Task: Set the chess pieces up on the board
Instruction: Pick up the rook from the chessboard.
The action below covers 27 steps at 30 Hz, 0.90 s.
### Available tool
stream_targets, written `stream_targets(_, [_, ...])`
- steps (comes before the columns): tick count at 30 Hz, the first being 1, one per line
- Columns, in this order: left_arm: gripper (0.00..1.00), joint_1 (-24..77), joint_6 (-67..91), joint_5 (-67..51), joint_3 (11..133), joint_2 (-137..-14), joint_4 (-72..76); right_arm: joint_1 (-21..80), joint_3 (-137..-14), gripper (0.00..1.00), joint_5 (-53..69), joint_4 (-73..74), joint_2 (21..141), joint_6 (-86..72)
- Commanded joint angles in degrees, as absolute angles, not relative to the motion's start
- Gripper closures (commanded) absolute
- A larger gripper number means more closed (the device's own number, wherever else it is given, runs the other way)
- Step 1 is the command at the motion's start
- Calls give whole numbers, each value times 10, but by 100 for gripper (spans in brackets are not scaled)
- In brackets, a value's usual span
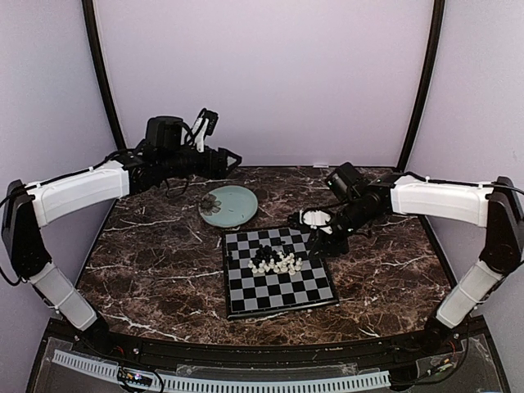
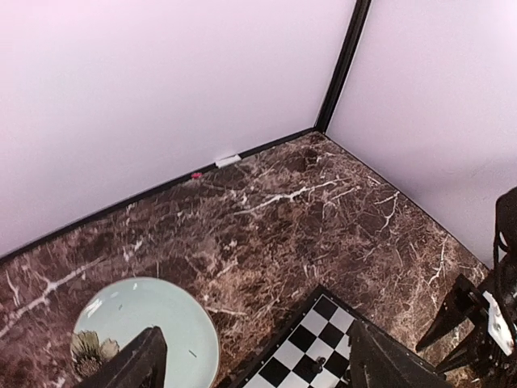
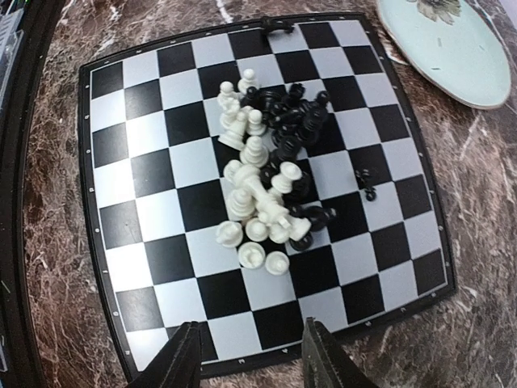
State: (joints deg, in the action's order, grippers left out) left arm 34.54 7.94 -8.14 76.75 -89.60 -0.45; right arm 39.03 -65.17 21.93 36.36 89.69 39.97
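1. Left pincer (image 2: 254,365): held high over the far-left part of the bench (image 1: 147,270), above the plate. Fingers spread wide, with nothing between them.
2. Plate (image 1: 237,206): round, pale green, near the far edge of the bench and left of centre, just beyond the board's far-left corner. It carries a dark flower-like patch (image 2: 90,349) at one side. This is print, not loose bits. No chess figure lies in it.
3. Board (image 1: 274,301): black-and-white chequered with a thin dark rim, flat on the middle of the bench and slightly askew to the near edge.
4. Chess pieces (image 3: 262,190): cream-white and black, mixed in one heap on the board's central squares, many tipped over and touching. One black piece (image 3: 367,184) lies apart from the heap, and another (image 3: 277,25) sits at the board's rim.
5. Right pincer (image 3: 257,360): hovers low over one edge of the board, right of centre on the bench. Fingers apart, gripping nothing.
6. Progress, as judged: the outer rows are bare and no piece stands on a starting square, so the setup is barely begun. Every piece is left to be separated, stood upright and placed.
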Motion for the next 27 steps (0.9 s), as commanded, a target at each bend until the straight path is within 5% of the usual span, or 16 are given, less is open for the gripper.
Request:
stream_targets(1, [20,302,154,-154,669,-878,90,410,-693,60,200,391,933,448])
stream_targets(27, [20,303,134,-90,628,-775,87,459,-747,66,151,403,1050,504])
